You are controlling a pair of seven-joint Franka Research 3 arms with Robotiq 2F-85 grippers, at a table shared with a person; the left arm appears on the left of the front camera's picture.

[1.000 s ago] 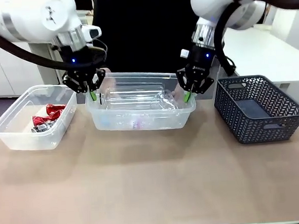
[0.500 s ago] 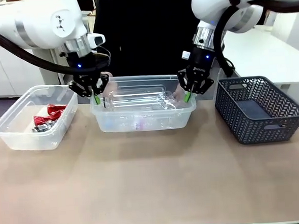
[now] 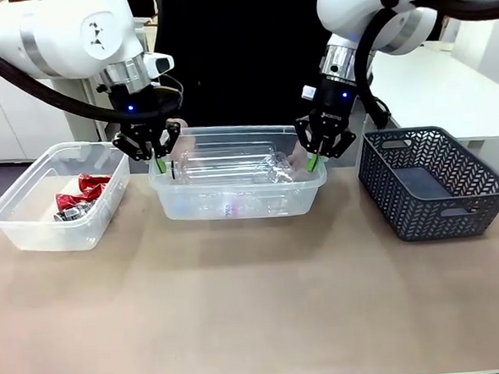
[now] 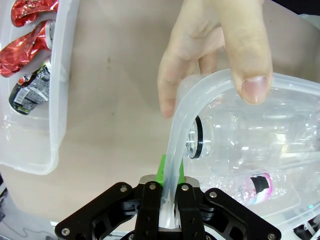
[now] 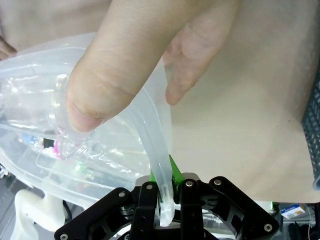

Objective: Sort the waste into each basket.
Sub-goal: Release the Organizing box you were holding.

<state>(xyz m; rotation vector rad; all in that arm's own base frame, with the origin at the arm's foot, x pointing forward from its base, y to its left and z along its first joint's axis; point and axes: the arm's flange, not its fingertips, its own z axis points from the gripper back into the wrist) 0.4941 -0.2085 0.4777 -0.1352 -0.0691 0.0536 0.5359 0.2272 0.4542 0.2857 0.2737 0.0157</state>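
Note:
The middle clear basket (image 3: 234, 207) holds clear plastic bottles (image 3: 231, 166). My left gripper (image 3: 159, 163) is shut on the rim at its left end. My right gripper (image 3: 314, 158) is shut on the rim at its right end. In the left wrist view my gripper (image 4: 169, 172) pinches the rim (image 4: 200, 95), with a person's hand (image 4: 215, 45) holding the same corner and a bottle (image 4: 250, 150) inside. In the right wrist view my gripper (image 5: 162, 182) clamps the rim (image 5: 150, 125) below another hand (image 5: 140, 55). The left clear basket (image 3: 32, 227) holds crushed red cans (image 3: 80, 193).
A dark lattice-walled basket (image 3: 431, 184) stands at the right, close to my right arm. The person stands behind the middle basket at the far side. The near half of the brown table (image 3: 257, 305) is bare.
My left gripper has shifted a little to the right with the middle basket's left end. The right gripper has hardly moved.

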